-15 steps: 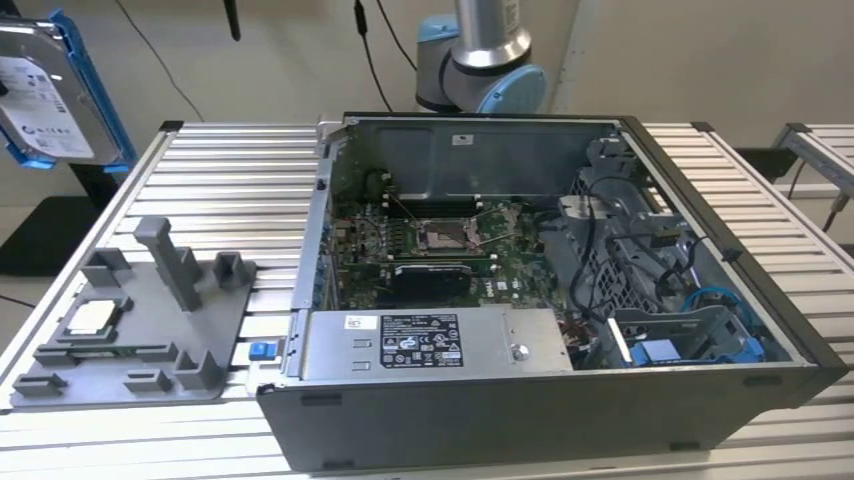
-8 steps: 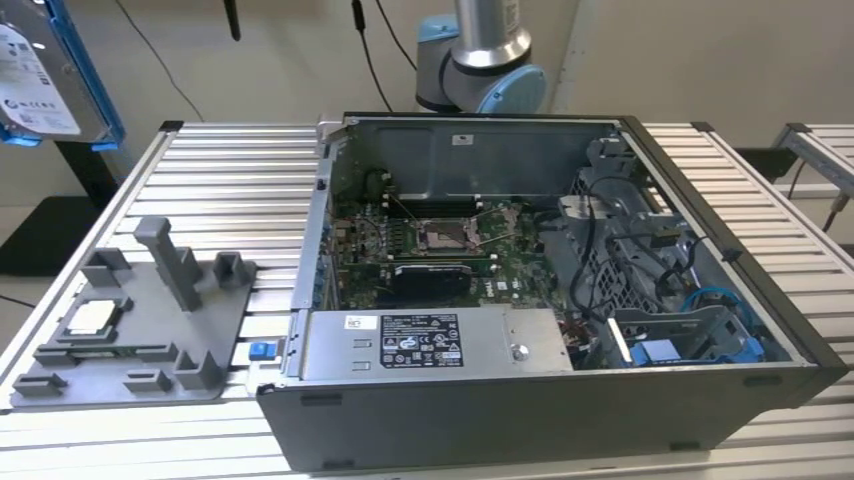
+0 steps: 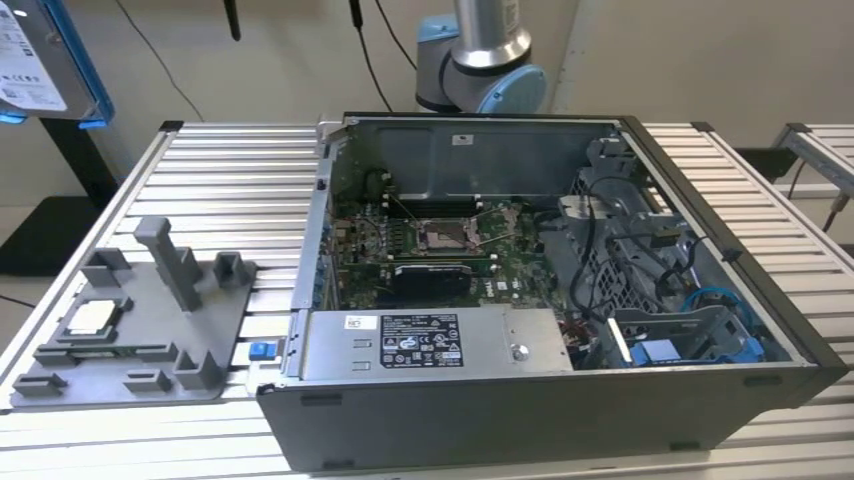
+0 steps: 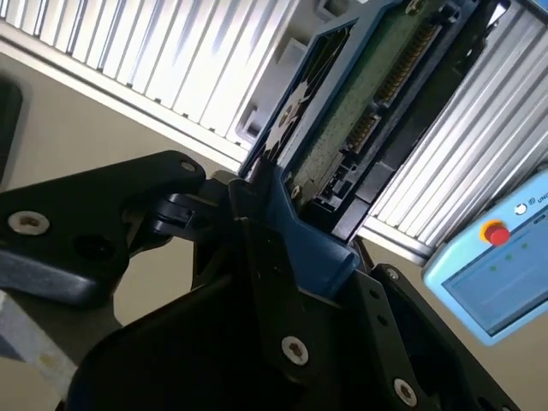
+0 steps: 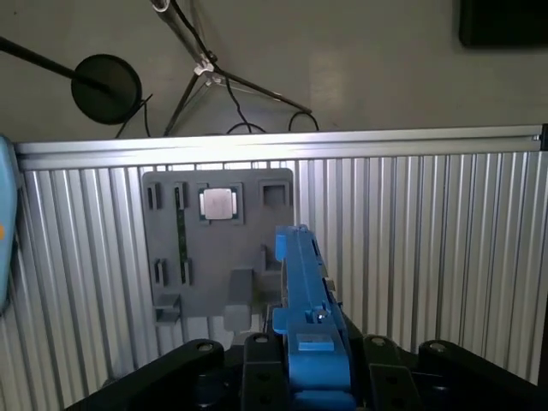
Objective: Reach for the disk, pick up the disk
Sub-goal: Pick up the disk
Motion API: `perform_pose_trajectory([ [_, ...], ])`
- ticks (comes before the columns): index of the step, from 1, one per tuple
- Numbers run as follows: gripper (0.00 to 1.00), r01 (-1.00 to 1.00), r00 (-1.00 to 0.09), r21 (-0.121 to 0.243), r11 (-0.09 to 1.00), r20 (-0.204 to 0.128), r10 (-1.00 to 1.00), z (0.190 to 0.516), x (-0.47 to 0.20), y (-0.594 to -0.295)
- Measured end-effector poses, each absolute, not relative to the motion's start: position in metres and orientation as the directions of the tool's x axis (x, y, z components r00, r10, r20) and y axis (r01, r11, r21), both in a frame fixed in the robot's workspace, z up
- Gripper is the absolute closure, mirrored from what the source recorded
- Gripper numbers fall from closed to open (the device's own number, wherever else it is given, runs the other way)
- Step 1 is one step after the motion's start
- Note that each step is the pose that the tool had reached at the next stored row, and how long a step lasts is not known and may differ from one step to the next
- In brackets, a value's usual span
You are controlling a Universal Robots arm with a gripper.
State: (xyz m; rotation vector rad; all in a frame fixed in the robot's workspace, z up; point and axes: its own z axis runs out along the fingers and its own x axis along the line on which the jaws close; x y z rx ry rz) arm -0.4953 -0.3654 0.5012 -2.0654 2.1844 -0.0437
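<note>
Evidently the gripper point(image 5: 312, 360) is clamped on the disk point(image 3: 34, 55), jaws closed against its blue bracket point(image 5: 300, 257); the disk hangs at the exterior view's upper left, clear of the table point(image 5: 428, 240). It is judged stiff, fairly heavy and fragile at the exposed circuit board, so the bracket edges are the sound hold. At lower left, a grey fixture tray point(image 3: 220, 330) carries a square chip point(image 3: 91, 318). Beyond it, the open computer case point(image 3: 534, 420) contains a power supply point(image 3: 427, 345) and a motherboard point(image 3: 400, 235).

Disk point(image 5: 304, 291) in clamped jaws high above grey fixture point(image 3: 214, 325), clear of its upright posts point(image 3: 170, 258). Bare slatted tabletop point(image 3: 220, 175) open around fixture; narrow strip beside computer case point(image 3: 534, 415). Case interior crowded with cables point(image 3: 654, 245).
</note>
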Motion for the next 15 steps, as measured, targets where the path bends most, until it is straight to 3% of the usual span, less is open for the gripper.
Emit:
perform_pose_trajectory([
  [15, 1.0, -0.992, -0.052, -0.11, 0.06, -0.078, -0.996, 0.501, -0.466, -0.365],
])
